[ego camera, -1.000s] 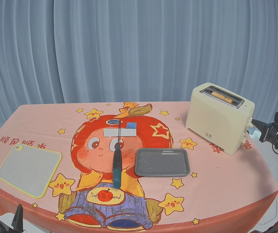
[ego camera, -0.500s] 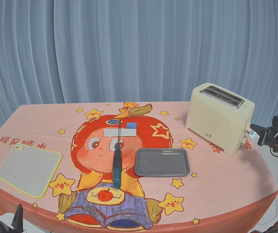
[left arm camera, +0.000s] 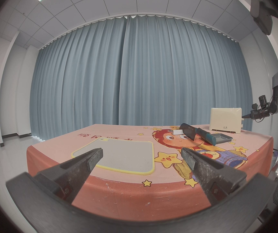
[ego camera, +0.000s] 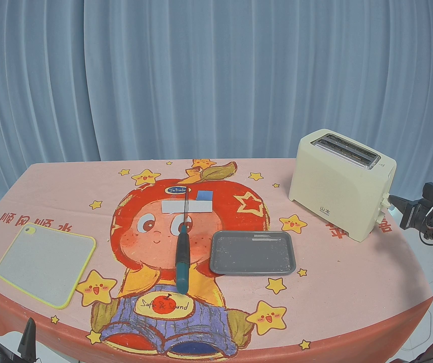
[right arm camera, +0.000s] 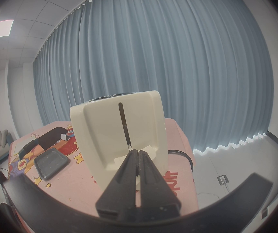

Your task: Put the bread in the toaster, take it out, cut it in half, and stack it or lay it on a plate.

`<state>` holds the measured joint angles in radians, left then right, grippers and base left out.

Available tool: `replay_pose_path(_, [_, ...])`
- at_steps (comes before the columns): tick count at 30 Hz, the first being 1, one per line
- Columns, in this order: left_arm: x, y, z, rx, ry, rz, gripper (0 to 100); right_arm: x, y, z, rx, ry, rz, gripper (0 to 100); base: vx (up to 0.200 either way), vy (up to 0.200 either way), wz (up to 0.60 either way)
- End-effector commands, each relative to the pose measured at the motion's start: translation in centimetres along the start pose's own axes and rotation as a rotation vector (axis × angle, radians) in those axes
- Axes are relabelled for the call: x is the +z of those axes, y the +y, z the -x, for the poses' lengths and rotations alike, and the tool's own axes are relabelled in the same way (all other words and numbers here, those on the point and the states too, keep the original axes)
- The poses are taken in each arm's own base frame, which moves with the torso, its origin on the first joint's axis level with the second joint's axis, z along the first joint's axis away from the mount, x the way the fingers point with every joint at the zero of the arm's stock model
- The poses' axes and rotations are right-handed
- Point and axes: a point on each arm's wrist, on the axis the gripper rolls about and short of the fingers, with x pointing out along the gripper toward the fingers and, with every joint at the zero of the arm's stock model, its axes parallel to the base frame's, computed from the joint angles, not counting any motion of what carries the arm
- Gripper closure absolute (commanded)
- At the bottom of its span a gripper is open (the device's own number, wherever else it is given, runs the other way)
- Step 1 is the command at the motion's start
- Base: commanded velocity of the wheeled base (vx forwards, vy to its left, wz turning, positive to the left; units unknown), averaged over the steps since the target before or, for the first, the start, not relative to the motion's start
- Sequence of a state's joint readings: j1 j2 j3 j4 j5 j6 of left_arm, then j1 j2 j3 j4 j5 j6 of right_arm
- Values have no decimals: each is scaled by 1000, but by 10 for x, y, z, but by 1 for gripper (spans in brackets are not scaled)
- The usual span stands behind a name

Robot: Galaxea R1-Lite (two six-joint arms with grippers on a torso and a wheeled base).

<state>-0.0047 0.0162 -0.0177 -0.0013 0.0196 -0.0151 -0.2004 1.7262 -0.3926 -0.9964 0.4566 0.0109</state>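
Head view, near to far: well apart from the toaster (ego camera: 341, 182), at the table's (ego camera: 337, 298) front edge, the left gripper (ego camera: 9, 322) hangs with its fingers spread wide, holding nothing. Just beyond it lies the yellow-rimmed cutting board (ego camera: 45, 263), bare. Midway toward the toaster rests the knife (ego camera: 182, 258), its long axis running straight away from the robot, teal handle nearest, blade tip pointing at the curtain (ego camera: 216, 66). Beside it, on the toaster's side, sits the grey plate (ego camera: 253, 252), nothing on it. The toaster stands on the robot's right, its slots running on a diagonal from far left to near right, lever end turned outward. There the right gripper (ego camera: 394, 199), pinched tight, touches the lever (right arm camera: 121, 159), which sits low on its track. By that sign the bread is judged to be down inside and toasting under way; lifting it out, halving it and plating it are all left to do.
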Motion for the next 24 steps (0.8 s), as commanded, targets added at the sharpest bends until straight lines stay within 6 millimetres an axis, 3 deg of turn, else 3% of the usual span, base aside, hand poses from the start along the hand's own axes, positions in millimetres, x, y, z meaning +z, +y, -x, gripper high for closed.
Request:
replay_pose_path(1, [-5, 0, -1, 1, 12, 0, 0, -3, -1, -2, 0, 14, -7, 100, 0, 0, 0])
replay_pose_path(24, [-5, 0, -1, 1, 12, 0, 0, 12, 6, 6, 9, -51, 25, 100, 0, 0, 0])
